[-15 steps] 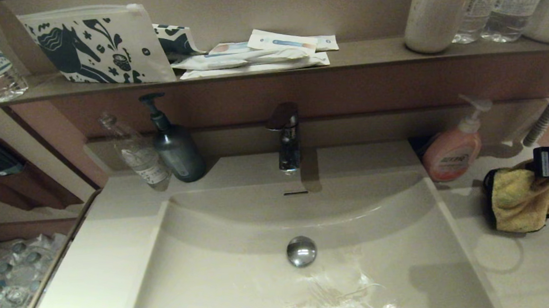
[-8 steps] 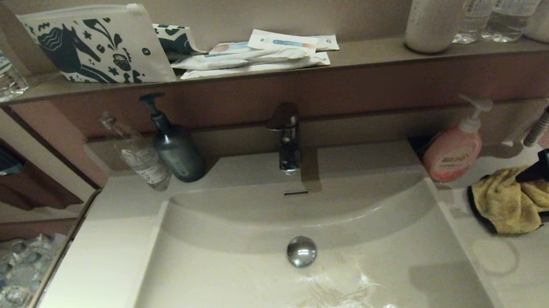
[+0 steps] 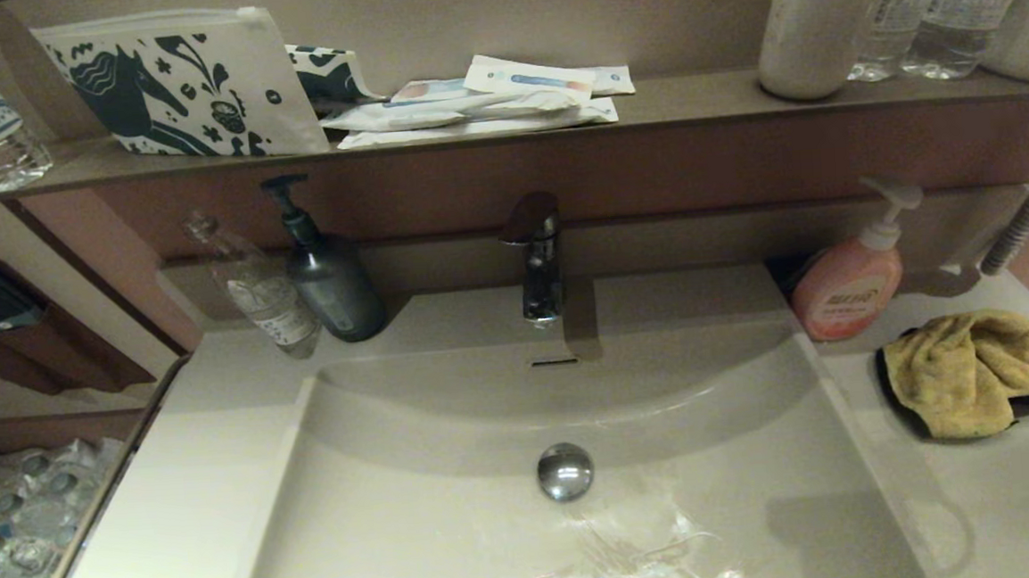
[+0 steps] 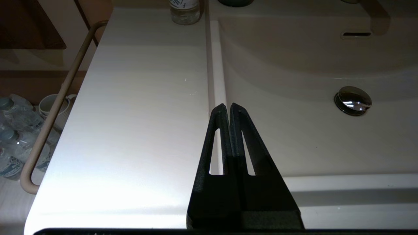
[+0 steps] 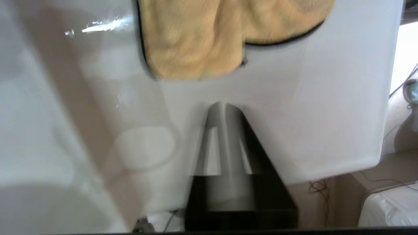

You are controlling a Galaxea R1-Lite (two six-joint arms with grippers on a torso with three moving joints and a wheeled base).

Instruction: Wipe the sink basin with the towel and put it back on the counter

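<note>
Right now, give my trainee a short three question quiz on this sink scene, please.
1. True or false: the towel lies in the sink basin.
2. What stands nearest the towel? A) pink soap bottle B) faucet C) dark pump bottle
3. Fill in: the right hand is clear of the towel, with its fingers ____.

Key: 1 false, it lies on the counter; 2 A; 3 shut.

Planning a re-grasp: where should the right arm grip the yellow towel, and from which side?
Pinch the raised fold across the middle of the towel, coming straight down from above. It lies crumpled on the counter right of the sink basin, so flat edges offer little purchase. Keep clear of the pink soap bottle behind it.
</note>
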